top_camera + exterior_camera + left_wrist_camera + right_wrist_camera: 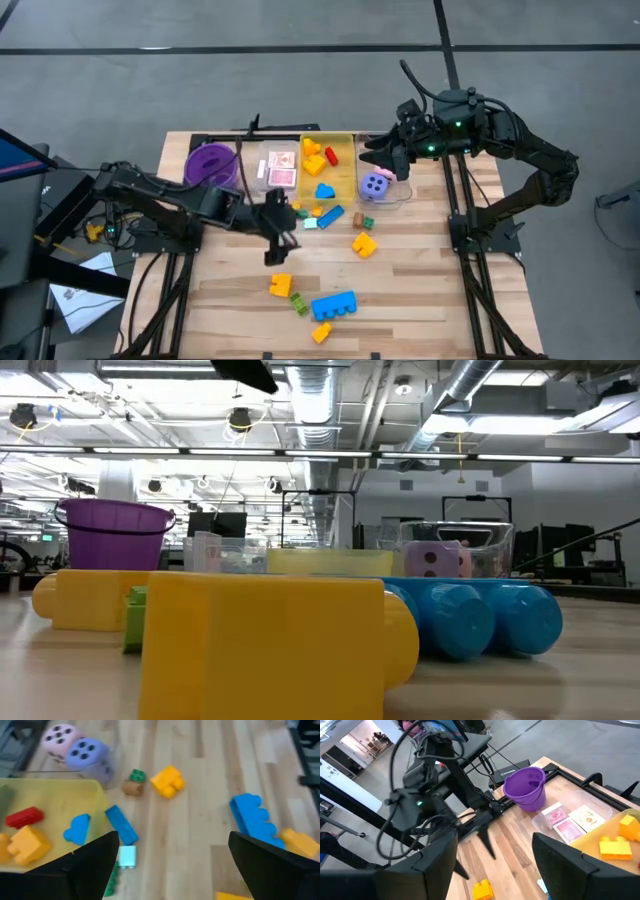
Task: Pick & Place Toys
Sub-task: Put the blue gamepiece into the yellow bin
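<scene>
Centre of the high view: left gripper [278, 232] spread empty beside the yellow bin [345, 150], apparently lining up loose blocks; right gripper [385, 160], parted and empty, waits over the dice bin [400, 195].

Blocks [333, 305] scattered on wood; dice [377, 184] binned.

Straight down over the whole desk [420, 290] from above, level at desk-top height close behind yellow block [270, 645], wrist cameras looking past own fingers, purple bowl [525, 787] shared across views
</scene>
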`<state>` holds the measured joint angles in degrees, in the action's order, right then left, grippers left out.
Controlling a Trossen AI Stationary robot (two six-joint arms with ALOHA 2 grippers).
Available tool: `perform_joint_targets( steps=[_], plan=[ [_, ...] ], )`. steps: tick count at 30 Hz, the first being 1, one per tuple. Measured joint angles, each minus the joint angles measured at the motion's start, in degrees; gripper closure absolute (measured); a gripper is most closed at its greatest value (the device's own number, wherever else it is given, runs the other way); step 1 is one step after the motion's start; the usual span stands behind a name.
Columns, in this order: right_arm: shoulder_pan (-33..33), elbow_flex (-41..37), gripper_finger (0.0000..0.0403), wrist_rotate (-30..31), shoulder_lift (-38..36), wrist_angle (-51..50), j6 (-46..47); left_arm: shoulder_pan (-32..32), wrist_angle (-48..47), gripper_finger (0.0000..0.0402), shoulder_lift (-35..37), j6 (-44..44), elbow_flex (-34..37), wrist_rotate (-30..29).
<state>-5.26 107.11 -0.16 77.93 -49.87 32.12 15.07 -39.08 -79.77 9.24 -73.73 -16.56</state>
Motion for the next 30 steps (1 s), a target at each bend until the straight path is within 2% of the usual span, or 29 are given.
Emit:
perform_joint_targets(
  steps=[5, 8, 13, 17, 24, 30],
  plan=[
    [0.0, 0.0, 0.0153, 0.24, 0.12, -0.07, 0.41, 5.27, 0.71, 0.003, 0.0, 0.28, 0.0, -0.05],
    [-0.01, 0.0, 0.0153, 0.31, 0.17, -0.08, 0.73, 7.4, 2.77, 0.003, 0.0, 2.96, 0.0, -2.72],
    [-0.02, 0.0, 0.0153, 0.18, 0.16, -0.62, 0.26, 8.15, 7.65, 0.0031, -0.09, 12.01, 0.0, -8.95],
    [-0.02, -0.02, 0.0153, -1.79, 0.04, -3.49, -1.13, 8.68, 11.75, 0.0037, -1.49, 18.51, 0.02, -10.56],
    [0.0, -0.02, 0.0153, -7.11, -0.09, -14.25, -5.37, 14.33, 22.42, 0.0045, -7.51, 22.67, 0.02, -11.31],
    [1.29, -0.02, 0.0153, -7.72, -0.09, -18.5, -9.03, 18.82, 23.55, 0.0041, -15.33, 28.36, -1.37, -14.64]
  ],
)
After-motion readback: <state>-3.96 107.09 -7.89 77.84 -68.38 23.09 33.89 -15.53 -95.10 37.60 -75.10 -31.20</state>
